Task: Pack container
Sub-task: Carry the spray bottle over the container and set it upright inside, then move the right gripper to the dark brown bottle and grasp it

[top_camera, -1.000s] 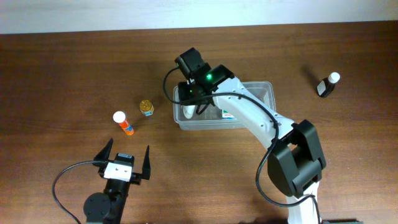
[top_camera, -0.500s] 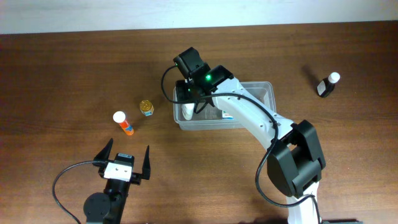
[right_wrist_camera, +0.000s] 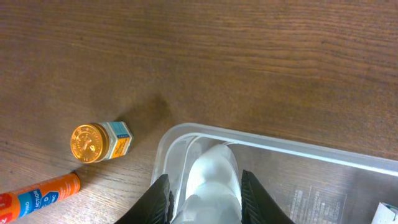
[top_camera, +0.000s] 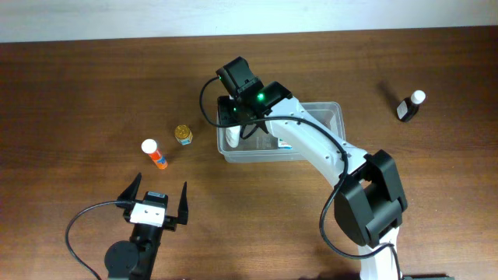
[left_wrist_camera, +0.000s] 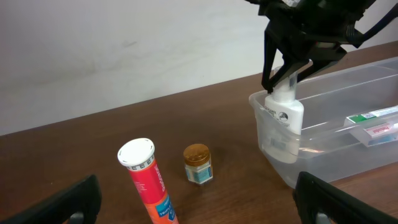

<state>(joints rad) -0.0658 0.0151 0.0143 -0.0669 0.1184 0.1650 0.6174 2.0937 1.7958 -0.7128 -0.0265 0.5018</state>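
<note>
The container [top_camera: 327, 106] is a clear plastic tub in mid-table; it also shows in the left wrist view [left_wrist_camera: 373, 71] and the right wrist view [right_wrist_camera: 311, 152]. My right gripper [top_camera: 236, 128] is shut on a white bottle [top_camera: 233, 139] that stands upright in the tub's left end. The left wrist view shows the right gripper's fingers [left_wrist_camera: 280, 84] round the bottle's top [left_wrist_camera: 287, 115]. The right wrist view shows the bottle [right_wrist_camera: 214, 177] filling the gap between the right gripper's fingers [right_wrist_camera: 205, 196]. My left gripper [top_camera: 156, 201] is open and empty near the front edge, with nothing between its fingers [left_wrist_camera: 196, 208].
An orange tube with a white cap [top_camera: 154, 154] [left_wrist_camera: 149, 183] and a small gold-lidded jar [top_camera: 183, 134] [left_wrist_camera: 198, 163] [right_wrist_camera: 99, 142] lie left of the tub. A flat box [top_camera: 284, 144] [left_wrist_camera: 373, 124] lies inside the tub. A dark bottle with a white cap [top_camera: 409, 105] lies at the far right.
My right gripper has shifted slightly up and left over the tub's left end. The white bottle has barely moved. The left arm is still.
</note>
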